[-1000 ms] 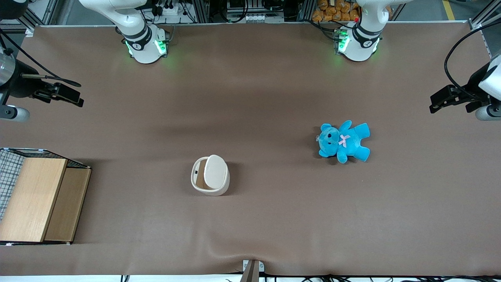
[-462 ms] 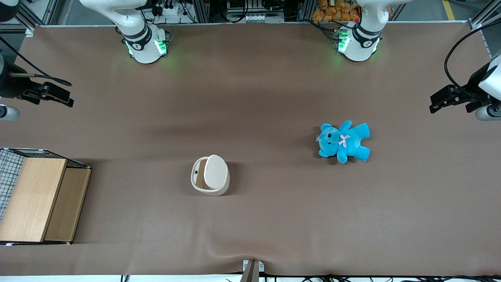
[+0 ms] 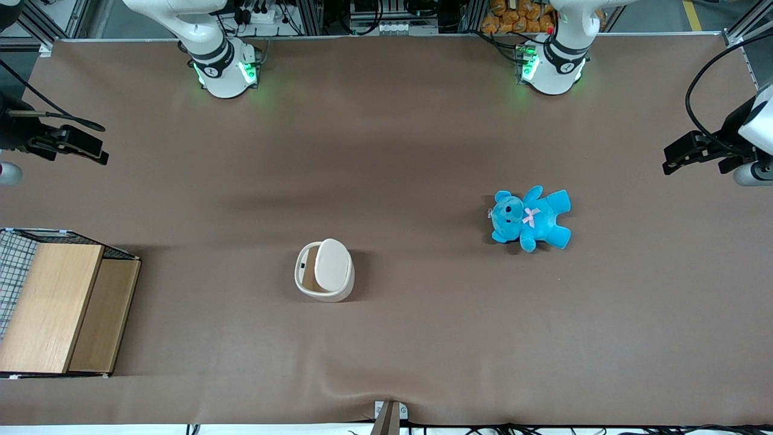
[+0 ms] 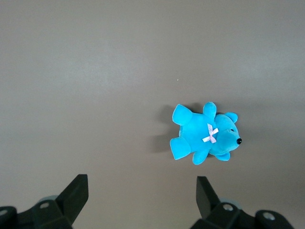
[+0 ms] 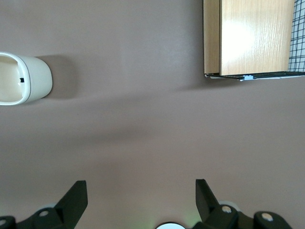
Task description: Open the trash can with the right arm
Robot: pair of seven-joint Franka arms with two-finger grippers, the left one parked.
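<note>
Front view: trash can (image 3: pixel 324 270) stands on the brown table (image 3: pixel 398 338) near the middle, lid (image 3: pixel 333 264) tipped up at an angle so part of the tan inside shows on the side toward the working arm's end. The right arm's gripper (image 3: pixel 84 148) hangs at the working arm's end of the table, well apart from the trash can and farther from the front camera than it. Gripper touches nothing and holds nothing. Wooden box (image 3: pixel 63 308) with a wire-mesh side sits at the working arm's end, nearer the front camera than the gripper. Blue teddy (image 3: pixel 530 219) lies toward the parked arm's end, well apart from the trash can. Right arm's base (image 3: pixel 222 66) sits at the table edge farthest from the front camera.

Right wrist view: gripper (image 5: pixel 141 195) shows two black fingers (image 5: pixel 74 198) spread wide, only bare table (image 5: pixel 143 124) between them. Trash can (image 5: pixel 26 78) is partly cut off at the frame edge, its open rim and cream inside visible, well apart from the fingertips. Wooden box (image 5: pixel 250 38) also in sight, clear of the gripper.

Left wrist view: only the blue teddy (image 4: pixel 205 136) lying on the table (image 4: pixel 95 71); trash can and right gripper are out of this view.
</note>
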